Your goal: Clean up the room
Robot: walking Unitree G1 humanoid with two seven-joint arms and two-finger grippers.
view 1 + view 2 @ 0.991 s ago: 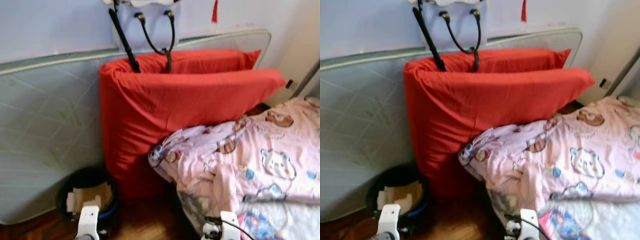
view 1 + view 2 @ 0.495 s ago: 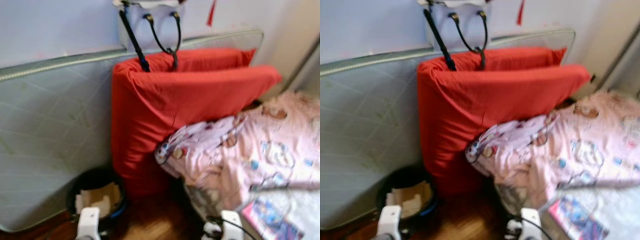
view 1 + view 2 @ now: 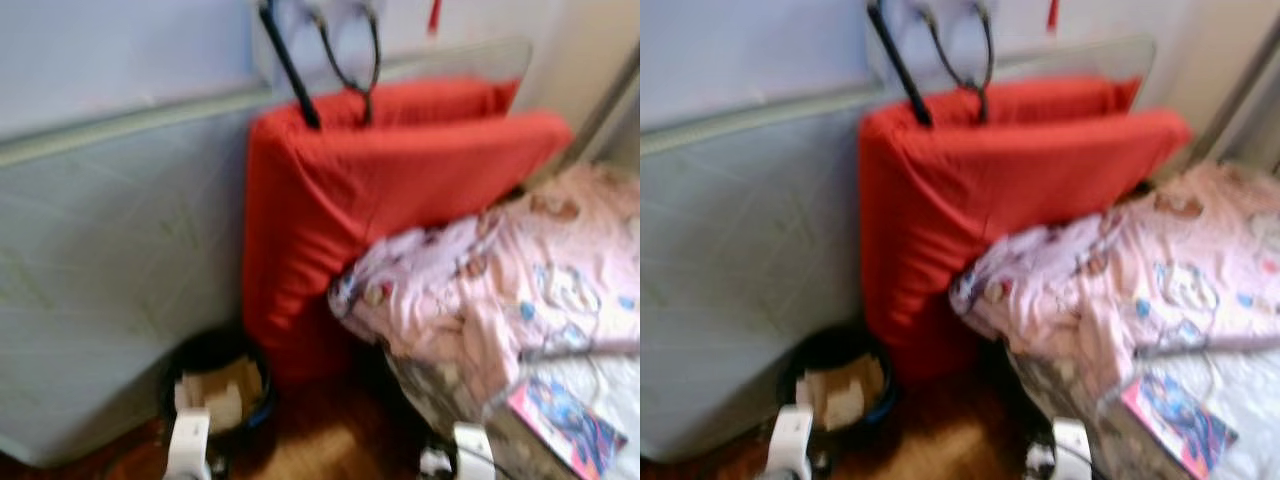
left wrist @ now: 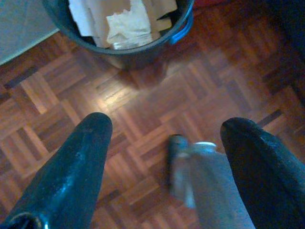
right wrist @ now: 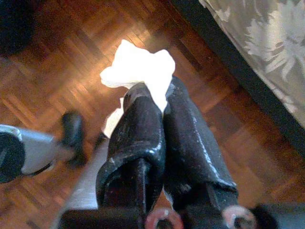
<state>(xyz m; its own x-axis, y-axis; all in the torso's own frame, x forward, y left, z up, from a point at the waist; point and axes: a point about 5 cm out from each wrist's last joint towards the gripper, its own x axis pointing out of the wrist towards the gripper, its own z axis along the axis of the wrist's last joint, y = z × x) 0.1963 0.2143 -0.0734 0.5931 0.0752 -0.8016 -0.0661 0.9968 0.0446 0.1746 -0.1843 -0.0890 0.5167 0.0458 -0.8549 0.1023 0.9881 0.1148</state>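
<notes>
My right gripper (image 5: 159, 98) is shut on a crumpled white paper (image 5: 138, 67), held low over the parquet floor beside the bed's edge (image 5: 248, 52). My left gripper (image 4: 164, 126) is open with nothing between its fingers, above the parquet and a short way from a black waste bin (image 4: 143, 50). The bin holds brown and white paper scraps. In the eye views the bin (image 3: 218, 385) stands on the floor at the foot of the red cushion (image 3: 380, 190), just ahead of my left arm (image 3: 190, 445).
A grey mattress (image 3: 110, 250) leans on the wall at left, with the red cushion against it and black bag straps (image 3: 340, 50) hanging above. A pink cartoon blanket (image 3: 500, 290) and a colourful booklet (image 3: 565, 420) lie on the bed at right. Parquet (image 3: 310, 440) lies between bin and bed.
The whole picture has slid to the right and blurred, so the camera has moved. The bin now sits nearer the middle. No object has visibly moved on its own.
</notes>
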